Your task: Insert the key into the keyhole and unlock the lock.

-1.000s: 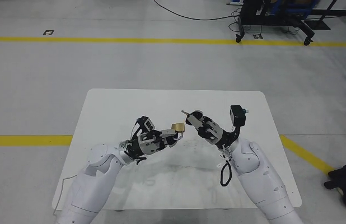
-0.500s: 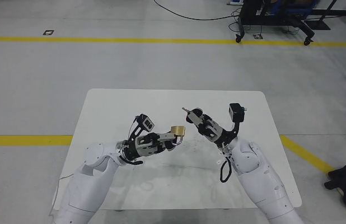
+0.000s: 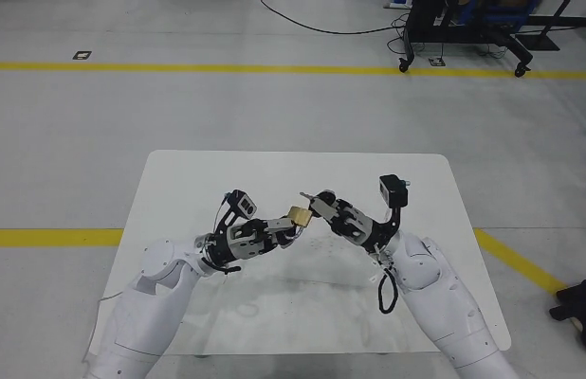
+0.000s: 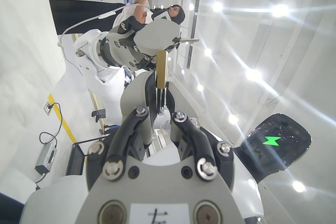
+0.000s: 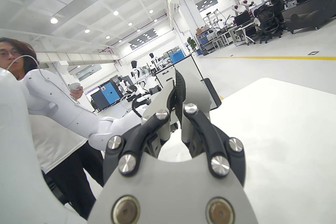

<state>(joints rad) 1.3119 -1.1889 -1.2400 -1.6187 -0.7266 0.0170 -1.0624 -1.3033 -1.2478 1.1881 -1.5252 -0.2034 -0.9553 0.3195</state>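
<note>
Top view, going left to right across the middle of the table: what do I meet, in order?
left tool → padlock → right tool → right wrist camera. The key overlaps the padlock, so its place in the order is unclear.

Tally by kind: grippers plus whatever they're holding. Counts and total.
Grippers: 2, the left gripper and the right gripper
Lock: 1, the brass lock, in the left gripper
Key: 1, the key, in the right gripper
Total: 4
</note>
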